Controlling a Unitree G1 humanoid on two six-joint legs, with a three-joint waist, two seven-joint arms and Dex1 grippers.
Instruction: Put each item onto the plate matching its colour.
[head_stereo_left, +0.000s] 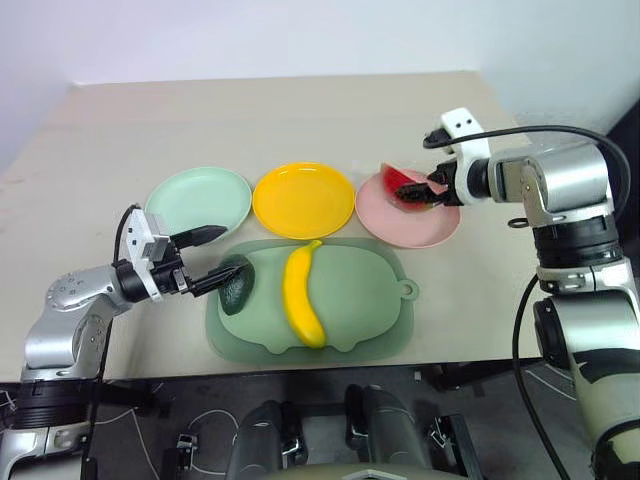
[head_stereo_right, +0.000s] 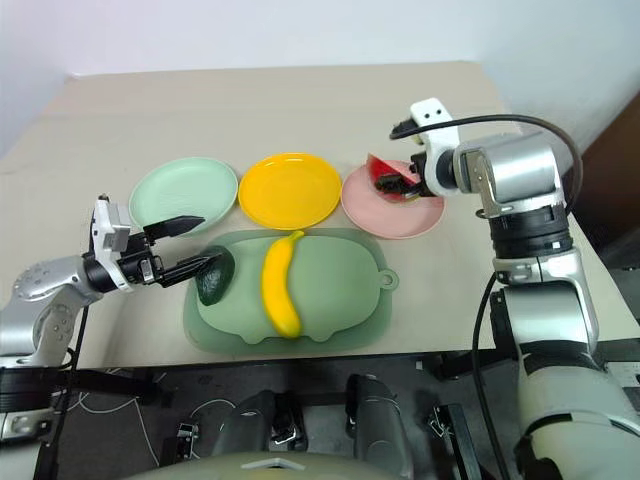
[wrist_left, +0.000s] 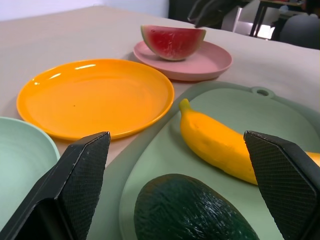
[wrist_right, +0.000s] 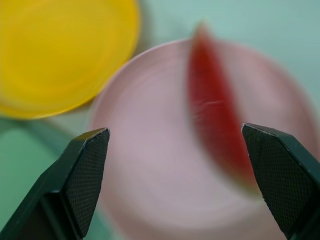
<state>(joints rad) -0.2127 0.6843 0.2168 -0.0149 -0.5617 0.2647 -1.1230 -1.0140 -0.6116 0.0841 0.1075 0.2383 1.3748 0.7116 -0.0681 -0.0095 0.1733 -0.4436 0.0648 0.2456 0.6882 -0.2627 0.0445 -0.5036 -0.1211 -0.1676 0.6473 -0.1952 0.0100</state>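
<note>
Both my grippers gape empty: right gripper (head_stereo_left: 432, 186) over watermelon (head_stereo_left: 403, 184) on pink plate (head_stereo_left: 420, 228), upper right; left gripper (head_stereo_left: 212, 256) beside avocado (head_stereo_left: 236, 285).

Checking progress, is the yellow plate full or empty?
Empty: the yellow plate is bare; the banana lies on the tray.

Both arms are built of rounded silver-grey metal shells joined by black ribbed collars at the joints. A black cable loops in a wide arc from the right arm's wrist back past its elbow, and a thinner black cable curls over the left arm's wrist. Each wrist carries a small white block-shaped housing with dark round spots on its face. The left gripper (head_stereo_left: 213, 258) and the right gripper (head_stereo_left: 421, 189) each have two black wedge-shaped fingers (wrist_left: 80, 177) with finely cross-hatched inner pads.
</note>
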